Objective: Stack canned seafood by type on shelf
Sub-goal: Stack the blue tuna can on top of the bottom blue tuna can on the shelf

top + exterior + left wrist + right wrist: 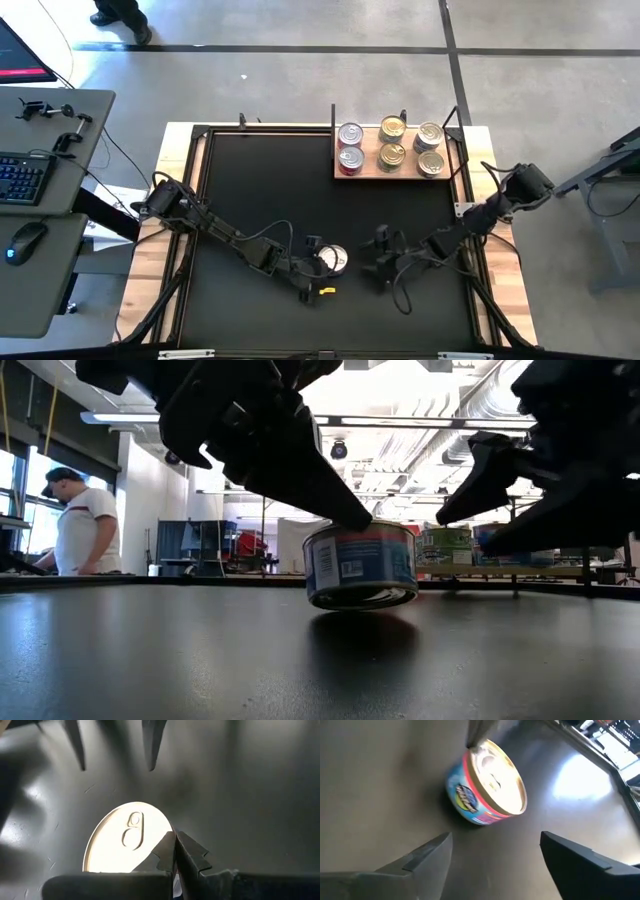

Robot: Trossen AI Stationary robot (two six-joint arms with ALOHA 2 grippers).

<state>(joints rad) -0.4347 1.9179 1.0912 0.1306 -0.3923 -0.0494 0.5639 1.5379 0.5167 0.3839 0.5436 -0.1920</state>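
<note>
One can (pixel 334 259) held just above the black mat (pixel 260 190), lower centre of frame, left tool (pixel 318 262) clenched, pinching its rim; right tool (pixel 381 258) released nearby; six cans on the shelf (pixel 398 168), upper right.

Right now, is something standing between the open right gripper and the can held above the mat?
Nothing visible. Only bare mat lies between the right gripper and the can. The shut left gripper holds the can up by its rim from the opposite side.
</note>
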